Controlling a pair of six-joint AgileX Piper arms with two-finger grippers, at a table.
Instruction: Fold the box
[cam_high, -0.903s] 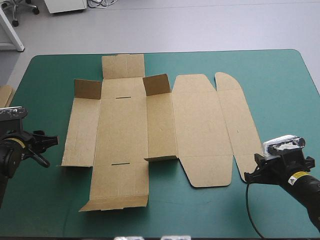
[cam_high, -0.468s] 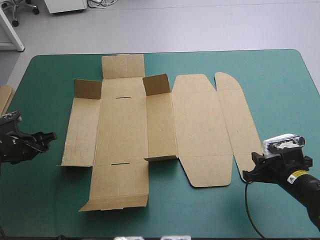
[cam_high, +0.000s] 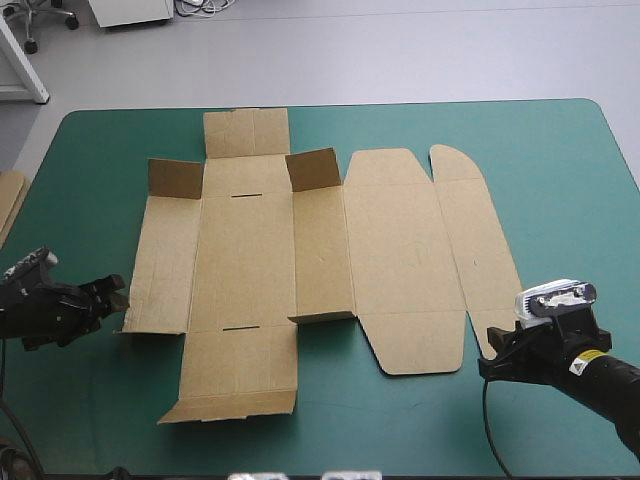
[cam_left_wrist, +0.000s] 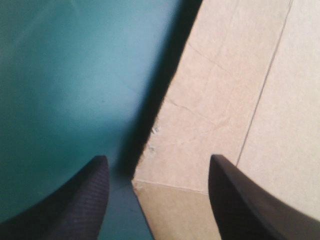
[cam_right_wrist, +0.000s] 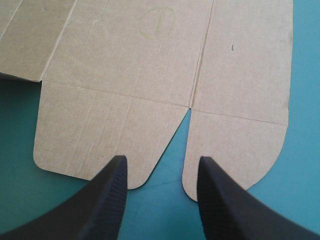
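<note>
High view: box (cam_high: 245, 260) lies flat on the table (cam_high: 570, 170).
Left wrist: left gripper (cam_left_wrist: 158, 157) wide open, box corner between the jaws.
Right wrist: right gripper (cam_right_wrist: 162, 158) open, box's rounded end just ahead.
Risk: you may push the flat sheet sideways instead of catching its edge.

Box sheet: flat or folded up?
Mostly flat: brown cardboard box sheet lies spread on the teal-green table cover; only two small flaps stand up.

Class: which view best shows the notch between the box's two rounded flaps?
Right wrist view: the notch sits large, just ahead of the open right claw. The high view shows it only as a thin gap; the left wrist view shows another corner of the box.
</note>
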